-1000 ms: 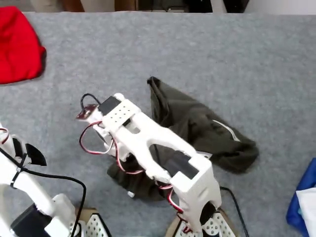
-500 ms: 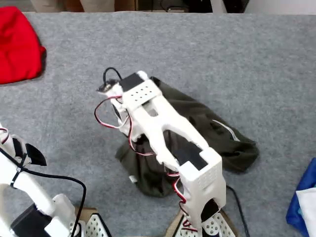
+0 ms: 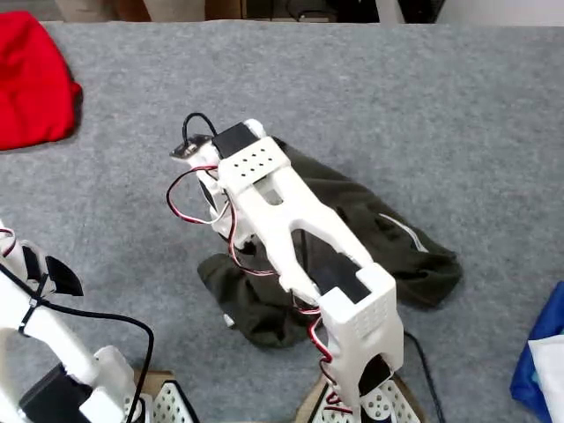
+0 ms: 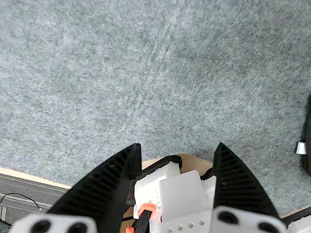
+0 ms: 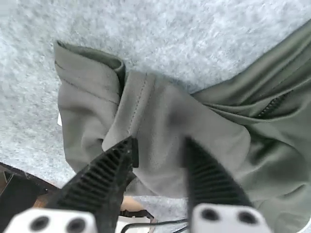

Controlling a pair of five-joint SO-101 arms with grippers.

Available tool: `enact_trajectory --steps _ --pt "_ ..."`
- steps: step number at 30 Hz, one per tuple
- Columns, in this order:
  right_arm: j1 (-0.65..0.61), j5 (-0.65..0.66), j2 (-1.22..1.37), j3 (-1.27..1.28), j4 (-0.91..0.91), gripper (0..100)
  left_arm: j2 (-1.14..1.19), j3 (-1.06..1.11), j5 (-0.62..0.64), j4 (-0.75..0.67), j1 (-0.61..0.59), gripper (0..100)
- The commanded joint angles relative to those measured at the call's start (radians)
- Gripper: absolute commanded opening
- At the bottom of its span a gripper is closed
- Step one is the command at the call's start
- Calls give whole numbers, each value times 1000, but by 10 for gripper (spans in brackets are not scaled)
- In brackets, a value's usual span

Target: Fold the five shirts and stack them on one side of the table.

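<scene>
Since 1.0 s ago: right arm has swung from centre-left of the high view up toward the centre, its wrist end now over the upper-left corner of the olive shirt. Most of that travel came in the first half second, with very little after. The shirt's lower-left lump has come out from under the arm and has slid slightly left in the last half second.

Olive shirt: crumpled, lying centre to centre-right of the high view on the grey felt table. It runs from the upper-left corner under the wrist to a bunched end at right. A pale seam line shows near that right end.

Right gripper: fingers moderately apart over the folded olive cloth, with a stitched hem and a doubled fold visible in the gap. Nothing is pinched between them. Whether the tips touch the cloth cannot be told.

Left gripper: fingers spread wide, holding nothing, with bare grey felt beyond them. Left arm sits at the lower left of the high view, well apart from the olive shirt.

Red shirt: bunched at the upper left, well apart from both arms.

Blue garment: at the lower right edge, cut off by the frame, with a white patch on it.
</scene>
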Motion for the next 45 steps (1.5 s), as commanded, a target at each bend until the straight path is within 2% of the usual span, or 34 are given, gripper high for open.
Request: enact_trajectory --steps 1,5,14,24,27,39,45 --pt "8 0 -5 7 17 184 -30 0 0 8 -11 249" --pt "7 -3 -1 7 14 131 -30 0 0 8 -11 249" --pt "-68 -61 4 12 -8 125 -30 0 0 8 -9 249" --pt "-67 -63 1 211 -160 121 -30 0 0 8 -11 249" --pt "-67 -63 -5 217 -161 68 -30 0 0 8 -11 249" --pt "-64 -100 -7 53 -74 28 -30 0 0 8 -11 249" --pt "15 -104 -50 -128 20 27 -30 0 0 8 -11 249"
